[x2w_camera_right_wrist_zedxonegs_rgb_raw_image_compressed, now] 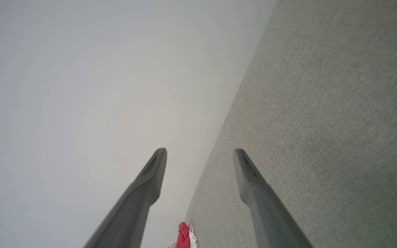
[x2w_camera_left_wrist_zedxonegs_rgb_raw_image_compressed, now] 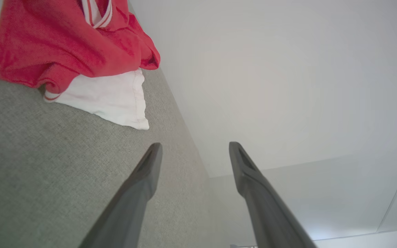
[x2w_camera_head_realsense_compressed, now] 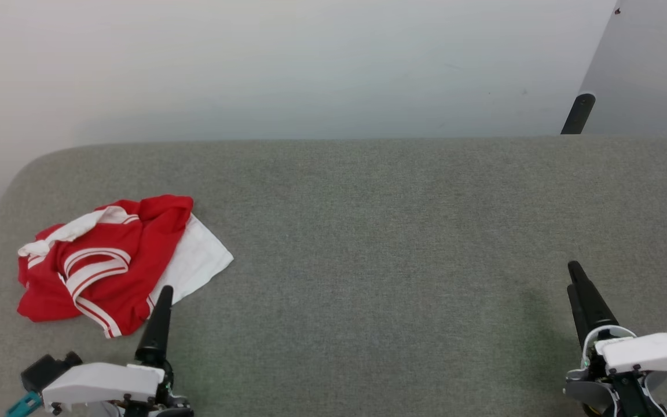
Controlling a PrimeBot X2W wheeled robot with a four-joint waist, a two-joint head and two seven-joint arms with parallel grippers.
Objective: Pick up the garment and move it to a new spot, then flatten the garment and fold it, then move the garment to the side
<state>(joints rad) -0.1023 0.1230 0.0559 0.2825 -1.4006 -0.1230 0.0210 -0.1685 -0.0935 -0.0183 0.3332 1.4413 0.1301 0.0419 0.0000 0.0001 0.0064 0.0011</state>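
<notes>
Garment (x2w_camera_head_realsense_compressed: pixel 107 266): crumpled heap on the left part of the bench (x2w_camera_head_realsense_compressed: pixel 368 231), close to its left edge. The red body is bunched over itself with the striped trim on top. One white sleeve (x2w_camera_head_realsense_compressed: pixel 197 260) lies flat and sticks out to the right. Letters and number are not visible. Nothing holds it.

Left jaws: spread wide, empty, just near of the heap. In the head view one finger (x2w_camera_head_realsense_compressed: pixel 158 324) overlaps the sleeve's near edge. The left wrist view puts both fingertips (x2w_camera_left_wrist_zedxonegs_rgb_raw_image_compressed: pixel 152 162) short of the cloth, not touching.

Right jaws: spread wide, empty, at the near right of the bench, well apart from the garment.

Judged step: pick-up not yet begun.

Risks from here:
- The sleeve is the closest cloth. A pinch on it alone would hang the garment from one corner, so it would twist and be harder to flatten.
- The layers are bunched. The jaws may take only the top fold, which could slip out in the lift.
- The heap sits near the left edge. A finger that pushes instead of pinching could shove it towards that edge.
- The bench cover looks soft. A low approach may dig the fingertips into it.
- The right arm is far off. A one-arm carry would likely drag and rumple the cloth.
</notes>
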